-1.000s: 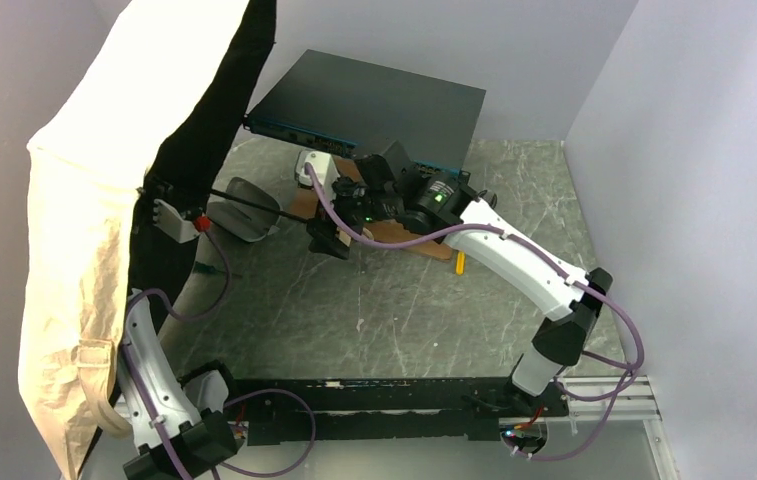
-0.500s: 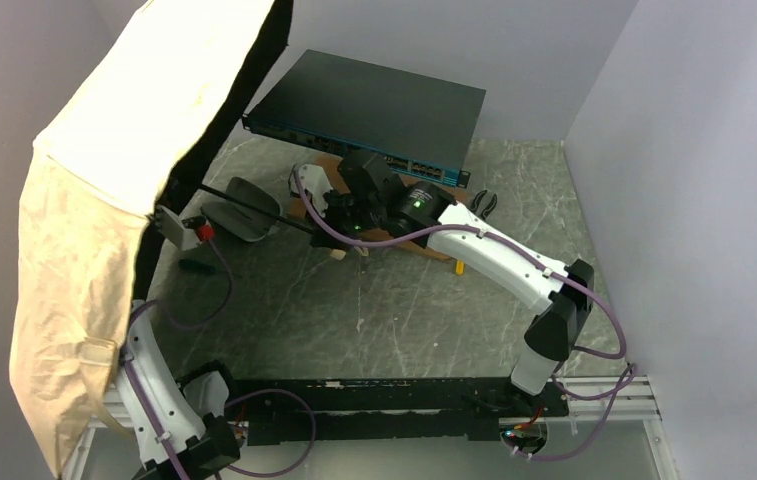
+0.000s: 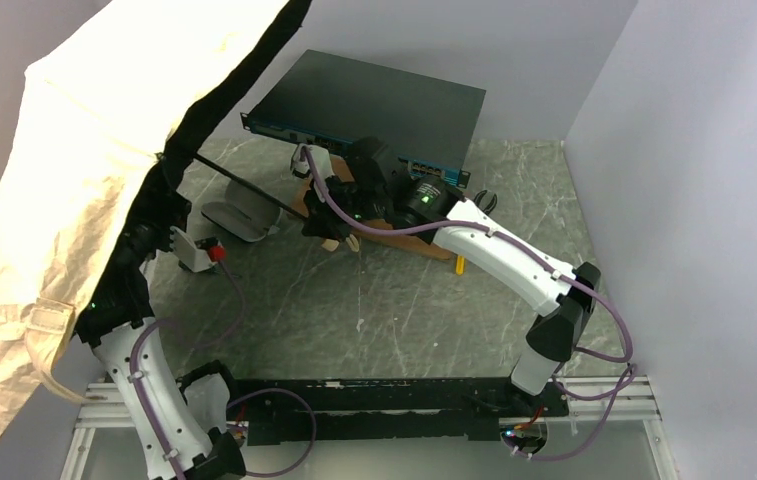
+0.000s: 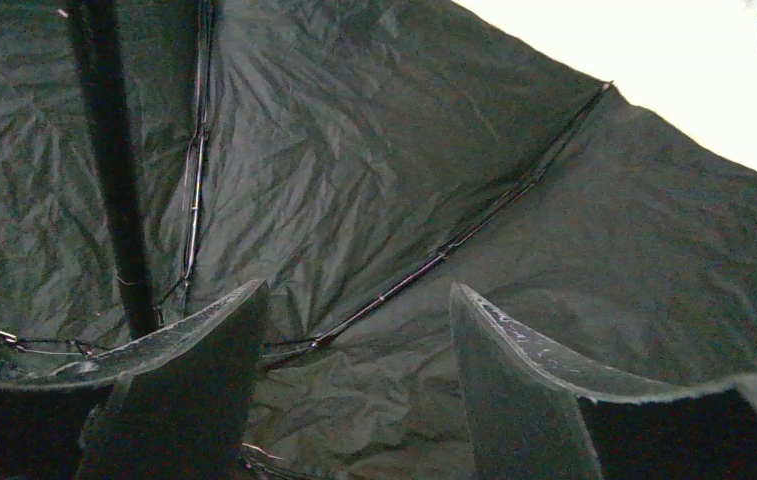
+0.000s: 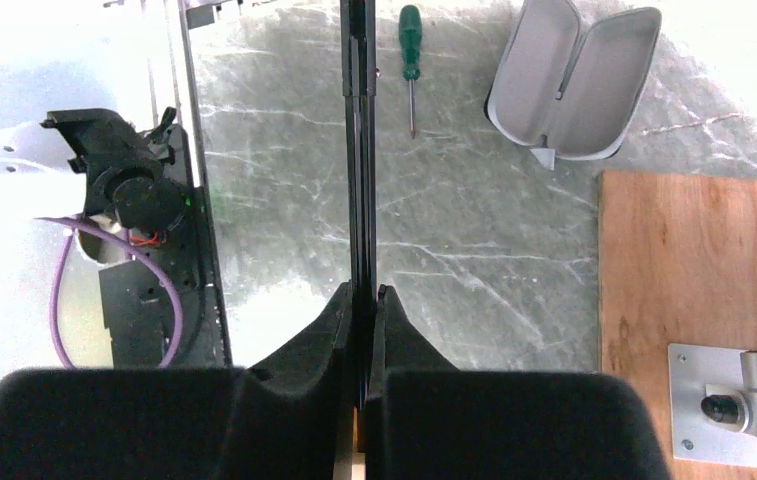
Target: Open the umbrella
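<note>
The umbrella's tan canopy stands spread at the far left, tilted, its black underside and thin ribs filling the left wrist view. Its black shaft slants from under the canopy down to my right gripper. In the right wrist view that gripper is shut on the shaft, and a cream handle end shows just below it. My left gripper sits under the canopy, open, with only black fabric behind its fingers. The canopy edge mostly hides it in the top view.
An open grey case lies under the shaft. A flat network switch sits at the back. A wooden board lies beneath the right arm, and a green screwdriver lies on the table. Enclosure walls stand close on both sides.
The canopy has spread wider and swung up and leftward. My left gripper has opened and shifted back toward my base under it. My right gripper has shut on the shaft.
</note>
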